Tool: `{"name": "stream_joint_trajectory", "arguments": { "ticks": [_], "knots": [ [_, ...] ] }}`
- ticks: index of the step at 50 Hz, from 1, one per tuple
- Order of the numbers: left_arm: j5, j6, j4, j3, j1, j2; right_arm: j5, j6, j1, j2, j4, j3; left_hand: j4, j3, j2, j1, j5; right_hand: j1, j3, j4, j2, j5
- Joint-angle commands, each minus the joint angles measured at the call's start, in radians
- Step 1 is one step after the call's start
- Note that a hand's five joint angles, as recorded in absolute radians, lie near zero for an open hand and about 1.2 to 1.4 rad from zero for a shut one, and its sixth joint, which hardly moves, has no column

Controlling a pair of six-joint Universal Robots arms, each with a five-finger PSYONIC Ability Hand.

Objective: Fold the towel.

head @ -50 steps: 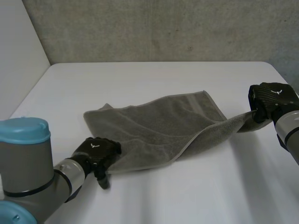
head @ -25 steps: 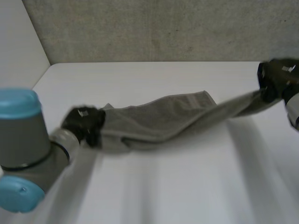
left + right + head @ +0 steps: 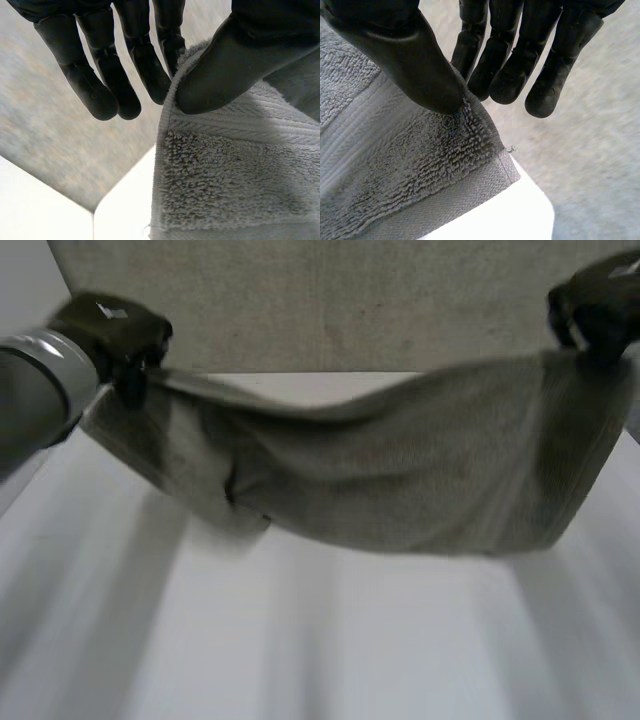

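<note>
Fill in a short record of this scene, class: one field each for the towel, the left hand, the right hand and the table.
towel: grey, hanging spread between both hands, sagging in the middle
left hand: held high, thumb and fingers pinching one top corner of the towel
right hand: held high, thumb and fingers pinching the other top corner
table: white, below the towel; whether the towel's lower edge touches it is unclear

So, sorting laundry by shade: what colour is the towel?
The towel is plain grey; the right wrist view shows it best.
</note>
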Motion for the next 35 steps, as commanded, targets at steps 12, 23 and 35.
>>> {"name": "stream_joint_trajectory", "arguments": {
  "ticks": [12,23,35],
  "knots": [
    [-0.044,0.112,0.415,0.627,0.021,-0.330,0.304,-0.076,0.138,0.299,-0.872,-0.345,-0.120,-0.146,-0.102,-0.020,-0.237,0.190,0.065,0.065,0.063,0.102],
    [-0.035,0.131,0.629,0.461,0.010,-0.283,0.194,-0.091,0.138,0.190,-0.921,-0.153,-0.120,-0.146,-0.102,-0.020,-0.237,0.190,0.065,0.065,0.063,0.102],
    [0.098,0.134,0.664,-0.116,0.084,-0.258,0.163,-0.151,0.143,0.288,-0.670,0.087,-0.120,-0.146,-0.102,-0.020,-0.237,0.190,0.065,0.065,0.063,0.102]
  ]
}}
